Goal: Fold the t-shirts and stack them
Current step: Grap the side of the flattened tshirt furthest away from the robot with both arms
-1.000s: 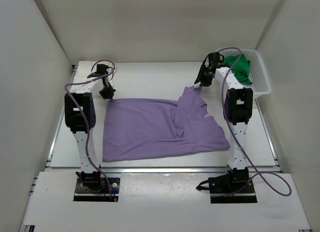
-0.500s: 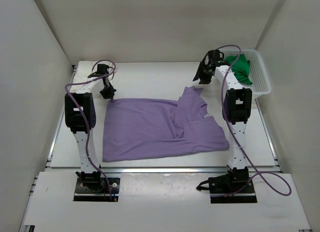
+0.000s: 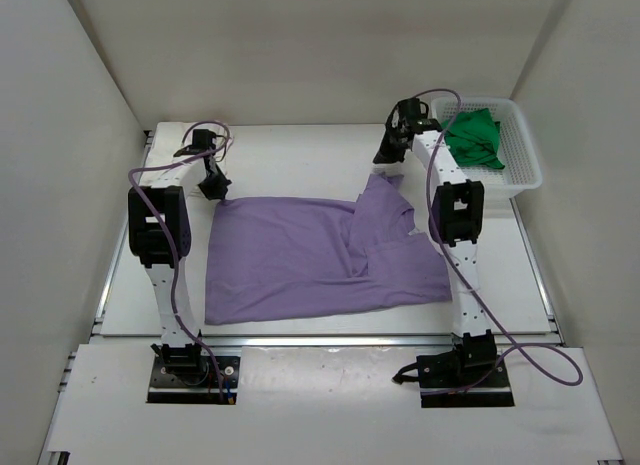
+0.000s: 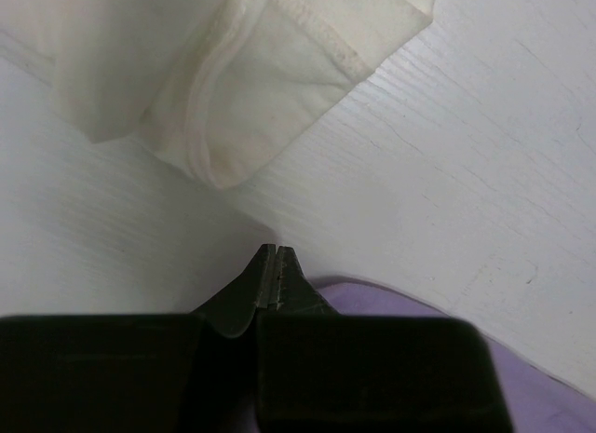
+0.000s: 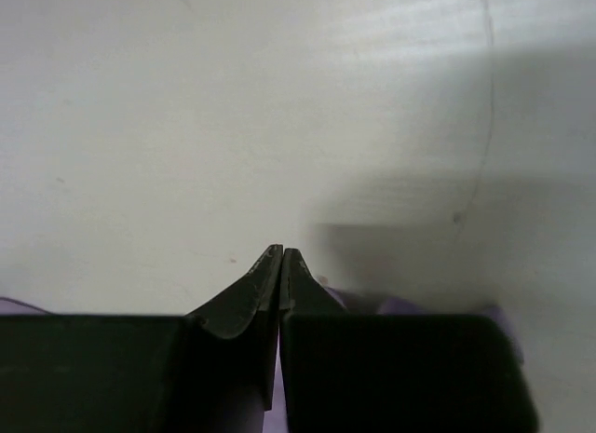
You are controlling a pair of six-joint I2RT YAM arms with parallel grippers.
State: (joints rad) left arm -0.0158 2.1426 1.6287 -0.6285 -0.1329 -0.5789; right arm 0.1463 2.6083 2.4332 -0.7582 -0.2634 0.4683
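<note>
The lavender-purple t-shirt (image 3: 290, 255) lies spread on the table, with its right part folded over near the centre. My left gripper (image 3: 213, 188) is shut at the shirt's far left corner. In the left wrist view purple cloth (image 4: 391, 298) comes out right beside the closed fingers (image 4: 277, 250). My right gripper (image 3: 383, 157) is shut at the top edge of the folded-over part, where purple cloth (image 5: 410, 307) shows against its closed tips (image 5: 280, 251). The cream-white t-shirt (image 4: 233, 70) lies just beyond the left gripper. The bright green t-shirt (image 3: 475, 137) sits in the basket.
The white lattice basket (image 3: 530, 160) stands at the far right corner of the table. White walls enclose the table on three sides. Both arm bases are bolted at the near edge.
The right gripper has moved left from beside the basket to the top edge of the purple shirt's folded part and has shut there. The left gripper has stayed shut in place.
</note>
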